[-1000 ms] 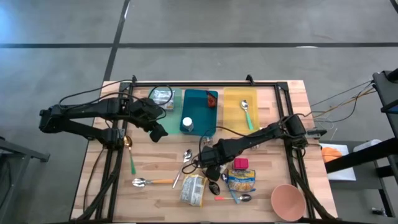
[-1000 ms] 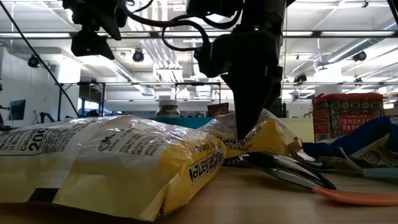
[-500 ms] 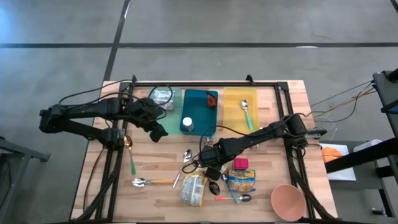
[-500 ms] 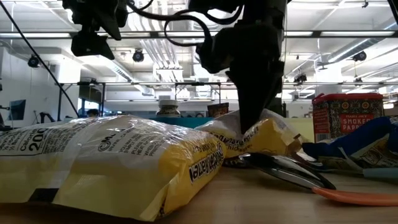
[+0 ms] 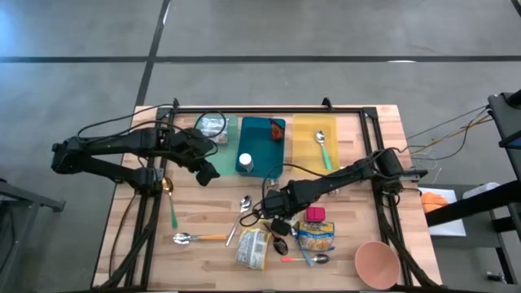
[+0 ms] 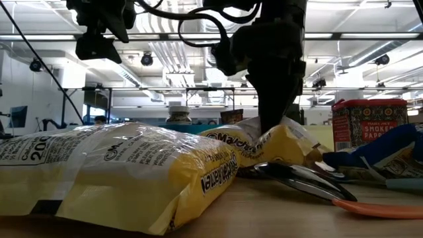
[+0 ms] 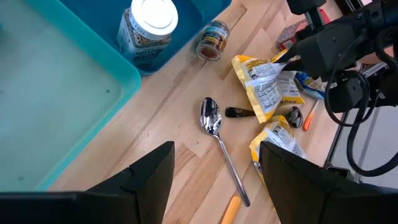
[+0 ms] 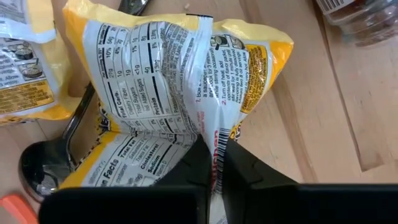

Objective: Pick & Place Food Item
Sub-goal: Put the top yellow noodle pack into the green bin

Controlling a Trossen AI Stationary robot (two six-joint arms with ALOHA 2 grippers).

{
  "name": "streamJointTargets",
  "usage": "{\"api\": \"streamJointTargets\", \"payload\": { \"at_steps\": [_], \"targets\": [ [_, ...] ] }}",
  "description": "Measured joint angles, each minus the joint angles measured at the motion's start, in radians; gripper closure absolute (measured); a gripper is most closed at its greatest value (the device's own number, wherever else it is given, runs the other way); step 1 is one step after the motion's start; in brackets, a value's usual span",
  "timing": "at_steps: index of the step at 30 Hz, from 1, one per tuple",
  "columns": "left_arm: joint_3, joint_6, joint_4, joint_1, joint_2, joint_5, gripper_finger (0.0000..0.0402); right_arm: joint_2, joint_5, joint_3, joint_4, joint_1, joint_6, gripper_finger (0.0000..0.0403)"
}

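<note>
My right gripper [image 8: 214, 163] pinches the crinkled yellow plastic snack packet [image 8: 186, 93]; my left gripper [image 5: 208, 173], fingers parted, hovers by the blue tray [image 5: 262, 130].

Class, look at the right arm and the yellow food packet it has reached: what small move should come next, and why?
Probably a short, slow lift straight up. The right hand is shut on the yellow packet, pinching its back seam, and the packet lies among a black spoon and a second packet, so lifting clears them.
</note>
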Motion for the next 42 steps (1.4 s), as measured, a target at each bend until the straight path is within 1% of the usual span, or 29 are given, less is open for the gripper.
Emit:
{"api": "streamJointTargets", "payload": {
  "at_steps": [11, 15, 19, 23, 29, 34, 37, 42],
  "targets": [
    [0.000, -0.037, 0.002, 0.000, 0.000, 0.000, 0.0162, -0.157, 0.014, -0.002, -0.008, 0.001, 0.034, 0.0396],
    [0.000, -0.117, 0.030, 0.000, 0.000, 0.001, 0.0162, -0.212, 0.044, -0.001, -0.001, 0.001, 0.053, 0.0396],
    [0.000, -0.176, 0.111, 0.000, 0.000, 0.027, 0.0162, -0.255, 0.111, -0.001, 0.001, 0.001, 0.055, 0.0396],
    [-0.012, -0.260, 0.229, -0.001, 0.000, 0.051, 0.0162, -0.289, 0.165, -0.001, 0.003, -0.004, 0.045, 0.0396],
    [-0.085, -0.458, 0.458, -0.001, 0.002, 0.143, 0.0162, -0.308, 0.229, -0.001, 0.012, -0.008, -0.007, 0.0396],
    [-0.145, -0.570, 0.636, -0.005, 0.017, 0.195, 0.0162, -0.311, 0.262, -0.001, 0.016, -0.008, -0.029, 0.0396],
    [-0.164, -0.598, 0.706, -0.007, 0.035, 0.213, 0.0162, -0.311, 0.266, 0.000, 0.023, -0.008, -0.035, 0.0395],
    [-0.169, -0.604, 0.701, -0.009, 0.077, 0.221, 0.0162, -0.320, 0.266, 0.000, 0.035, -0.008, -0.063, 0.0395]
  ]
}}
